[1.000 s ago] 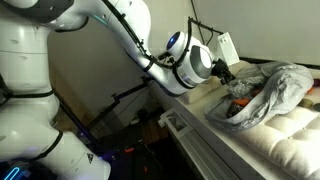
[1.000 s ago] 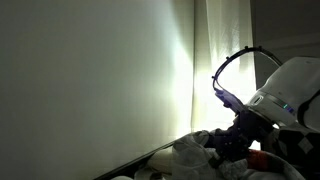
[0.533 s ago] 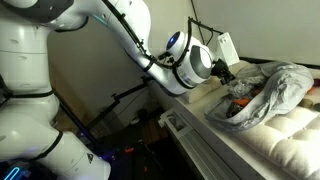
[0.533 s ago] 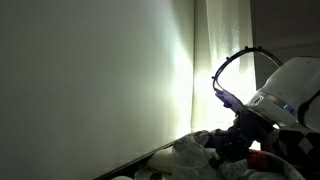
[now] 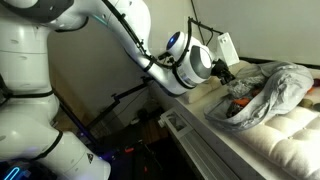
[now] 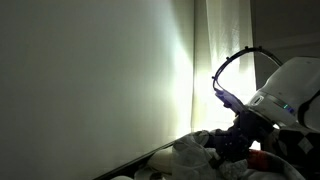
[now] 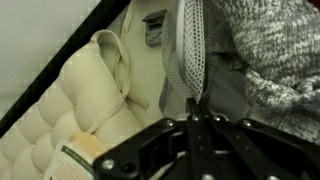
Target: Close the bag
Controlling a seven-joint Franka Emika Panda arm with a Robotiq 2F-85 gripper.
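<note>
Bag [image 5: 268,95] lies on the cream bed [image 5: 290,140], stretched from 8 to 2 o'clock, just at 4 o'clock of the hand [image 5: 230,77]. Its jaws are pressed fully together at the bag's near edge. Whether they pinch any plastic, I can't tell.

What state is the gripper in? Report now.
Gripper: jaws shut, right at the bag; whether they pinch its edge cannot be told.
</note>
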